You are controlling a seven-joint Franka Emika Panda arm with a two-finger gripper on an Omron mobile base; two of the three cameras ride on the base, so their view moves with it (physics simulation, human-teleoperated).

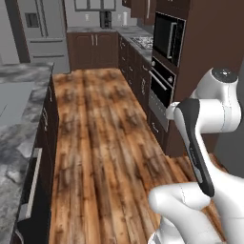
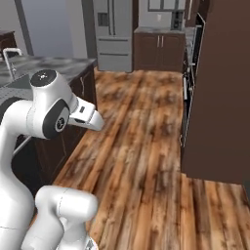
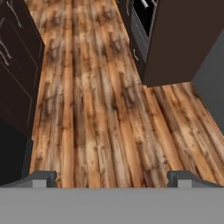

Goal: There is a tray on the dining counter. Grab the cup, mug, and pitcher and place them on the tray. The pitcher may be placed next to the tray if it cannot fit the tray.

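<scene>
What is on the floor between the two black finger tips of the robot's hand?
Nothing. In the hand view, only bare wooden floor shows between the open gripper's fingertips. Dark cabinets stand along one side.

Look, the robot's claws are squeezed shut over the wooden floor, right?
Not quite. The gripper is open: in the hand view its two dark fingertips stand far apart with nothing between them. It does hang over the wooden floor, as you said.
</scene>
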